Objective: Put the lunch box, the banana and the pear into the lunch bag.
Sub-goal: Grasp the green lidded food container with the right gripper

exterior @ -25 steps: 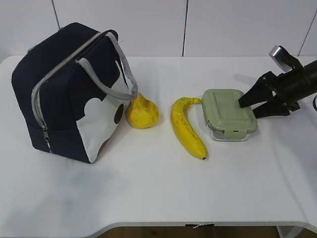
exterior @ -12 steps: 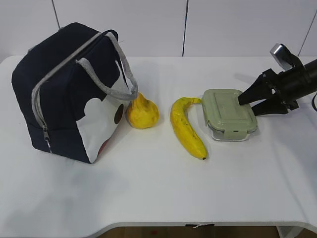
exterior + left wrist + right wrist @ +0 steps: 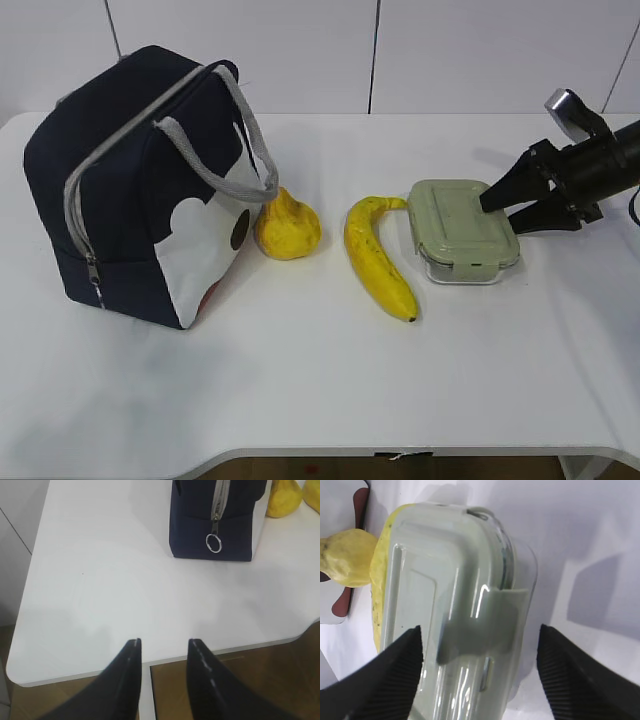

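1. The right pincer (image 3: 503, 211) sits at the right of the exterior frame, jaws spread wide and grasping nothing. In the right wrist view its two dark fingers straddle the near end of the lunch box (image 3: 462, 229), one at lower left, one at lower right. That reads as lining up for a grab across the box's width.
2. The lunch box rests on the white surface (image 3: 320, 390), right of centre. Its pale green lid is clipped on. What is inside cannot be made out.
3. The banana (image 3: 377, 256) lies just left of the box, its stem end close to the box's upper corner; whether they touch is unclear.
4. The pear (image 3: 287, 227) stands centre-left, just beside the white side panel of the lunch bag (image 3: 140, 190).
5. The bag stands upright at the left of the frame. Its zipper looks open, though nothing is packed yet, and it likely needs no opening first.
6. The left pincer (image 3: 162, 652) hovers at the bottom of its wrist view, partly spread and empty, facing the bag's zipper ring (image 3: 213, 543).
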Motion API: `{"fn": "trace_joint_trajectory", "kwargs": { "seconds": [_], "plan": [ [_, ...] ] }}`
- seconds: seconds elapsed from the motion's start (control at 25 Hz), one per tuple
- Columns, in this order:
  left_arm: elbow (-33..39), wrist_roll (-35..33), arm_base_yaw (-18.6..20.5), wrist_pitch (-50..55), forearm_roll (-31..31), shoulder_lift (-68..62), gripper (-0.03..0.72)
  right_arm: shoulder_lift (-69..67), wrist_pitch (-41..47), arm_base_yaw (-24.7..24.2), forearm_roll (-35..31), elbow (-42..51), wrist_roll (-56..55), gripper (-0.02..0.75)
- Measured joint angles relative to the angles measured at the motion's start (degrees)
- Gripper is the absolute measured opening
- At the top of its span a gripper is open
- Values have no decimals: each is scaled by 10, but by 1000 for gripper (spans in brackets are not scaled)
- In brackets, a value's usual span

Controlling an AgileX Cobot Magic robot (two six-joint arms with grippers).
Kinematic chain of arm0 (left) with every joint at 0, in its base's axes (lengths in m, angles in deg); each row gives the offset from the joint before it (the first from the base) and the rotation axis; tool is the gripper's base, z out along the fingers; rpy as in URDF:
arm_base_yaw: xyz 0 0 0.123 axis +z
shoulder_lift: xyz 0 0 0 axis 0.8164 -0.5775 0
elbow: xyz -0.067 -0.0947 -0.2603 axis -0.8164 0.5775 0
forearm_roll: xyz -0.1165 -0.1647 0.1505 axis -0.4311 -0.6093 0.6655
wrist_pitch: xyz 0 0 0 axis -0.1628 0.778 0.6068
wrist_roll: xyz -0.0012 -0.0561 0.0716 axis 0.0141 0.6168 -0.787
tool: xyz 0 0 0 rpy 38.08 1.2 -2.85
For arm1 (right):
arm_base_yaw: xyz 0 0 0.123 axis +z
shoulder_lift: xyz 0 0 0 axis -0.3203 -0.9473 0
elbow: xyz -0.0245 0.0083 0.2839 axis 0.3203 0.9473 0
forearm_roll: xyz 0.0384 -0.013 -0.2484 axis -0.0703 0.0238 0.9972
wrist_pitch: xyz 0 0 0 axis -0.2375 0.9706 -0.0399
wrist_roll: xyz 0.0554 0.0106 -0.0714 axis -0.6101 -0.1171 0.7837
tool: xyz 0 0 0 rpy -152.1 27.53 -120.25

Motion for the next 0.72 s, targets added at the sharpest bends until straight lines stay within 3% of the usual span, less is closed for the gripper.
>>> {"fn": "trace_joint_trajectory", "kwargs": {
  "seconds": [0.72],
  "plan": [
    [0, 0, 0, 0, 0, 0, 239, -14, -1, 12, -9, 0, 0, 563]
  ]
}}
